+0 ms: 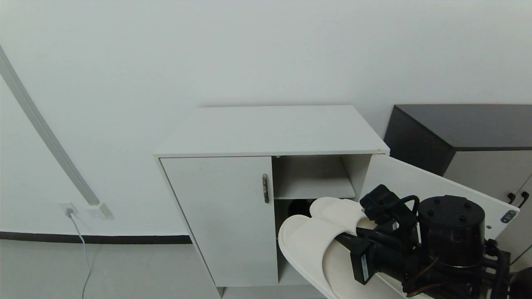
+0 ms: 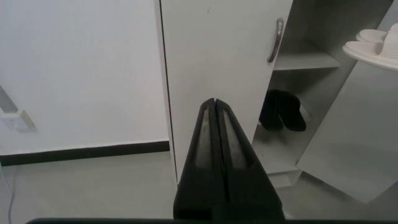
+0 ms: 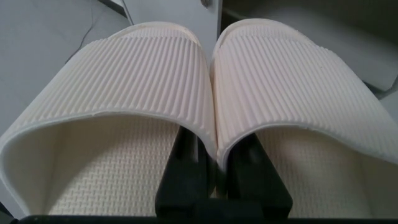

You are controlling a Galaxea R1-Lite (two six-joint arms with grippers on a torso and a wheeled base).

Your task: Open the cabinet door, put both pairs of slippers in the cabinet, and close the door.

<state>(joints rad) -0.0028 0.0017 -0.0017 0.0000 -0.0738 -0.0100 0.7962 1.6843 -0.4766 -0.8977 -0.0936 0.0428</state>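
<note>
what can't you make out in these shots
1. Black slippers: in the head view, mostly hidden behind the white slippers.
2. Right gripper fingertips: in the head and right wrist views, tucked under the slipper straps.
3. Cabinet base: in the head view, cut off by the bottom edge.

beyond your right gripper (image 3: 216, 186) you see a plain white wall (image 1: 266, 50), black skirting (image 1: 95, 239) and grey floor (image 1: 124, 270). well to its left, a slanted grey conduit (image 1: 41, 124) ends by a wall socket (image 1: 68, 209) with a cable (image 1: 85, 257); to its right, a black-topped unit (image 1: 478, 124).
</note>
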